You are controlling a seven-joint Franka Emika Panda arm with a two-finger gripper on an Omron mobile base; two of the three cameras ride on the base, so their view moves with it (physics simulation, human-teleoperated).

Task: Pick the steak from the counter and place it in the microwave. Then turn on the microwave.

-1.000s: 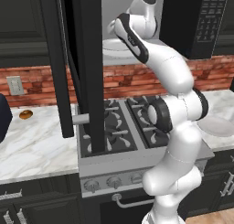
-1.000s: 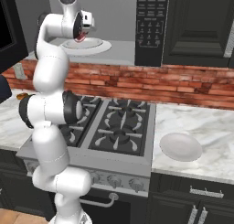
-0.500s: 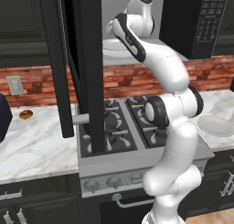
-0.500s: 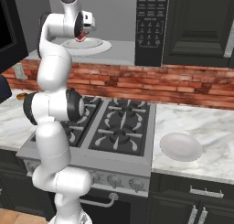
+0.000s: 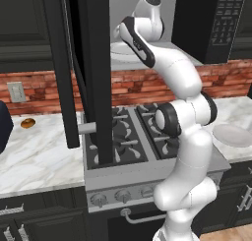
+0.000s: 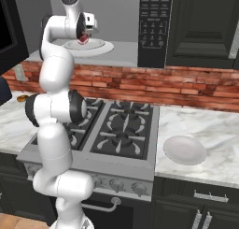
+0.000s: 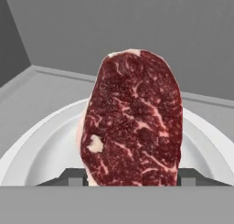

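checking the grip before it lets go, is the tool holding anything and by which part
The tool holds the steak, pinched at its lower end between the two fingertips, with the slab standing up over the white round plate inside the microwave.

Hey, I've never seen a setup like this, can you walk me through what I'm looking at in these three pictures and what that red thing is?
It is a computer-rendered kitchen with a white robot arm on a mobile base. Two pictures come from cameras on the base, behind the arm to its left and right. The third comes from a camera on the hand.

The gripper reaches into the open microwave, above the stove. It holds the steak, a dark-red slab, over the microwave's white round plate; the steak hides where the fingers meet it.

On the marble counter lie an empty white plate and, left of the stove, a small orange-brown item.
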